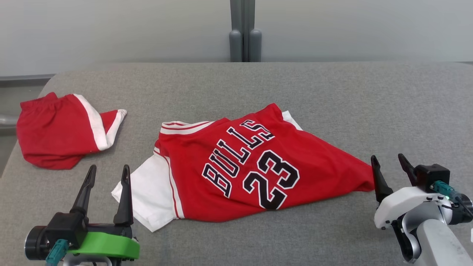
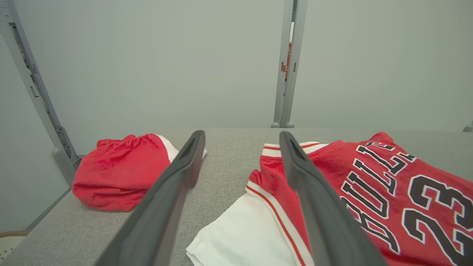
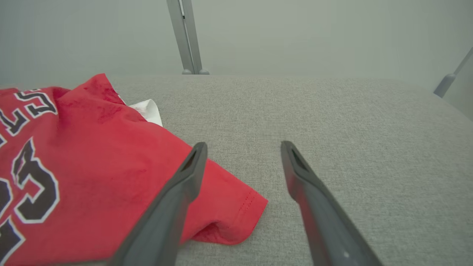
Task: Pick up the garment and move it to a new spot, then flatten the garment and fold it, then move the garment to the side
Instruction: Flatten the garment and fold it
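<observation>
Across the middle of the grey desk (image 1: 332, 96) lies the garment (image 1: 242, 168), a red jersey, rumpled rather than spread flat, with its print facing up. I can read "BULLS" in black capitals outlined in white, and under it the number "23" in the same style; the lettering runs on a slant, rising away from me towards the right. White fabric (image 1: 147, 192) sticks out from under the jersey's near left side, edged by a thin red stripe, and a white band with red lines marks the trim at its far left corner. My left end effector (image 1: 108, 169) hovers at the lower left, spread wide and holding nothing, its tips just beside the white fabric. My right end effector (image 1: 388, 157) is also wide apart and empty. Its left finger (image 3: 184, 177) sits over the jersey's pointed red right corner, though I cannot tell whether it touches the cloth, and its other finger is over bare desk. A pair of red shorts (image 1: 55, 129) with a white stripe lies bunched at the desk's far left, well apart from the jersey.
</observation>
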Tool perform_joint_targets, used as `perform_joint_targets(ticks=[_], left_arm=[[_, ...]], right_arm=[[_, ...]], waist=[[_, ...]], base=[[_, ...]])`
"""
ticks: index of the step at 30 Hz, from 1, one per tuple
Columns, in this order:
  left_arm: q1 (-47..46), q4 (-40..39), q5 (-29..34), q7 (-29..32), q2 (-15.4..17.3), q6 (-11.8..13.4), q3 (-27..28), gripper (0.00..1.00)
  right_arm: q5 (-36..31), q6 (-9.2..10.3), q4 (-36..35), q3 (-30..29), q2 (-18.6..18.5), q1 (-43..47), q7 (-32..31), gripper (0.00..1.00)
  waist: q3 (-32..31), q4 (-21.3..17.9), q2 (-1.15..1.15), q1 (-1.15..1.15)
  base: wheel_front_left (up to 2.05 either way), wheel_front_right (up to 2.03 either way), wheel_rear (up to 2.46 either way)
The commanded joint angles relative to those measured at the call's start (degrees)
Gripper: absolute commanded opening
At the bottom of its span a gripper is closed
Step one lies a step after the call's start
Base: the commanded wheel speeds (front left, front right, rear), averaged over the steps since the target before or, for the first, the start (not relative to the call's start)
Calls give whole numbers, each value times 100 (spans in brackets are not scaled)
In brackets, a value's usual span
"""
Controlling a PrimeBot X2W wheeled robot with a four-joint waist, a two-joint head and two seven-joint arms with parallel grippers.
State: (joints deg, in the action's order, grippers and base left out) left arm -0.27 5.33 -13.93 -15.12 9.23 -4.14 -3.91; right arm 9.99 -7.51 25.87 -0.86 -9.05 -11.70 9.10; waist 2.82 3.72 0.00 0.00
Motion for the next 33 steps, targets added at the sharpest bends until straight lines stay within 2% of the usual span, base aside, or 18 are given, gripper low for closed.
perform_joint_targets(ticks=[1, 6, 15, 16, 17, 18, 25, 33], left_arm=[[-116, 23, 52, -4, -31, -42, 1, 100], [-253, 102, 124, -4, -101, -111, -50, 100], [-357, 245, 207, -4, -205, -192, -55, 100], [-356, 271, 210, -4, -208, -195, -43, 100], [-354, 290, 212, -4, -211, -203, -34, 100], [-351, 310, 211, -4, -218, -217, -29, 100], [-222, 378, 224, -4, -249, -245, 25, 100], [-63, 351, 260, -4, -283, -252, 165, 100]], right_arm=[[42, 5, 223, -28, -58, -167, 58, 100], [106, 4, 1075, -92, -130, -481, 184, 100], [232, 4, 2286, -127, -6, -722, 413, 100], [279, 4, 2404, -94, 41, -739, 420, 80], [341, 4, 2480, -70, 73, -761, 434, 37], [388, 4, 2563, -32, 71, -792, 441, 0], [691, 6, 2545, 136, -47, -903, 591, 0], [762, 7, 1396, -146, -494, -473, 614, 0]], waist=[[185, 173, 0, 0], [370, 343, 0, 0], [361, 440, 0, 0], [340, 428, 0, 0], [317, 414, 0, 0], [289, 399, 0, 0], [64, 250, 0, 0], [-70, 39, 0, 0]], base=[[0, 0, 0], [0, 0, 0], [0, 0, 0], [0, 0, 0], [0, 0, 0], [0, 0, 0], [0, 0, 0], [0, 0, 0]])
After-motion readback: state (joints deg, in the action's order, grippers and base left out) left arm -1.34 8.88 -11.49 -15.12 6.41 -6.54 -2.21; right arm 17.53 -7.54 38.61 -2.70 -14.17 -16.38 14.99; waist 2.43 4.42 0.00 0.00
